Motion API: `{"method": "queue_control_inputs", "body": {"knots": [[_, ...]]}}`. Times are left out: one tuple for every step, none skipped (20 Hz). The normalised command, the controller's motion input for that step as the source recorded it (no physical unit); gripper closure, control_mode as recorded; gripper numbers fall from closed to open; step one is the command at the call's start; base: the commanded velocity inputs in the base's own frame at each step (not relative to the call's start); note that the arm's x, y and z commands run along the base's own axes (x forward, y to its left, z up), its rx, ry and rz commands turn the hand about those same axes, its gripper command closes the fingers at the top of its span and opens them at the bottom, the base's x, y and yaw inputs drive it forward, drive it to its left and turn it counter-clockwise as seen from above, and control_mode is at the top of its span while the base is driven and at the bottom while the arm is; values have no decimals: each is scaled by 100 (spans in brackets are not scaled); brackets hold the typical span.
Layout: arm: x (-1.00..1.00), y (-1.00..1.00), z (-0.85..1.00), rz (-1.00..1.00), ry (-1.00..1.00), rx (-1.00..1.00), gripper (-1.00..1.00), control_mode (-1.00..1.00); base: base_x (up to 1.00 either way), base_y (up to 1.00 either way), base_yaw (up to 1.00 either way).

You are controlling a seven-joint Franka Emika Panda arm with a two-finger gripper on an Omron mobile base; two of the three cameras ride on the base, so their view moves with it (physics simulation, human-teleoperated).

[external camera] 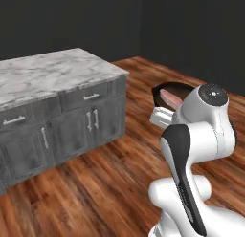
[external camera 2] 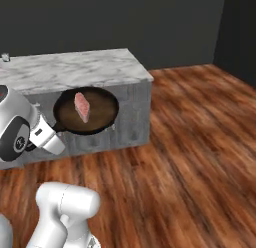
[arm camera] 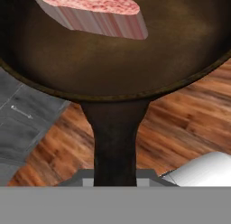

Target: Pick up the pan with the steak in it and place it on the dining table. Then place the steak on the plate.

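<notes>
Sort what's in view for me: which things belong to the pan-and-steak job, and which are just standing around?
Job:
- pan, carried in the air by its handle
- steak, lying in the pan
- gripper, shut on the handle

Standing around:
- grey marble-topped cabinet
- wooden floor

Marble worktop [external camera: 48, 76] on grey cabinets, standing on a wooden floor [external camera: 95, 193]

The white-and-grey marble top sits on drawers and doors with pale handles; a small object [external camera 2: 5, 57], too small to identify, rests near its far edge.
</notes>
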Motion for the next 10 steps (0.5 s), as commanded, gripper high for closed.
{"method": "queue_control_inputs", "body": {"knots": [[0,0,0,0,0,0,100,100,-3,0,50],[0,0,0,0,0,0,100,100,-3,0,50],[0,0,0,0,0,0,100,100,-3,0,50],[0,0,0,0,0,0,100,100,-3,0,50],[0,0,0,0,0,0,100,100,-3,0,50],[0,0,0,0,0,0,100,100,-3,0,50],[0,0,0,0,0,0,100,100,-3,0,50],[0,0,0,0,0,0,100,100,-3,0,50],[0,0,0,0,0,0,100,100,-3,0,50],[0,0,0,0,0,0,100,100,-11,0,50]]}}
